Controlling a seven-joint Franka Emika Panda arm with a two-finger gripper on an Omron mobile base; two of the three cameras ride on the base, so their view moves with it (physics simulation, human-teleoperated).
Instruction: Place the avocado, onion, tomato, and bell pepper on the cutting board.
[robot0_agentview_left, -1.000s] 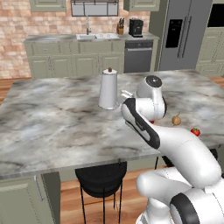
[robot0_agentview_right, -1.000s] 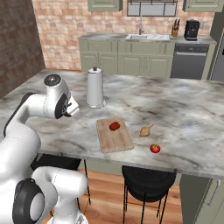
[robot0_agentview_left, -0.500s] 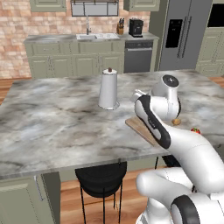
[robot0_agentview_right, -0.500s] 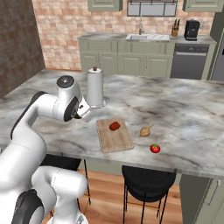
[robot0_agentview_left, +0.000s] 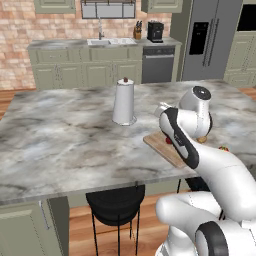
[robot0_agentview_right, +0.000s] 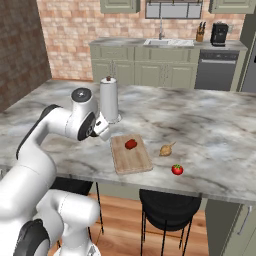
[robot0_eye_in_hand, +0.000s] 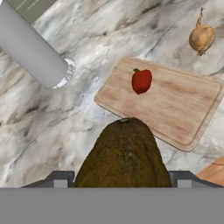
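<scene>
The dark olive avocado (robot0_eye_in_hand: 124, 155) sits between my fingers, my gripper (robot0_eye_in_hand: 122, 177) shut on it. In the right base view the gripper (robot0_agentview_right: 106, 131) hangs above the counter just left of the cutting board (robot0_agentview_right: 131, 159). The red bell pepper (robot0_agentview_right: 131, 144) lies on the board's far half. To the board's right the tan onion (robot0_agentview_right: 166, 149) rests on the marble, and the tomato (robot0_agentview_right: 177, 169) lies nearer the front edge. In the hand view the board (robot0_eye_in_hand: 183, 109), the pepper (robot0_eye_in_hand: 141, 81) and the onion (robot0_eye_in_hand: 201, 38) lie just ahead of the avocado.
A white paper towel roll (robot0_agentview_right: 109, 100) stands upright on the counter just behind the gripper, close to the board's far left corner. The marble counter (robot0_agentview_right: 210, 125) stretches wide to the right. A black stool (robot0_agentview_right: 167, 205) stands below the front edge.
My arm has swung across the counter toward the cutting board, carrying the avocado. The pepper, onion and tomato have stayed where they were.
</scene>
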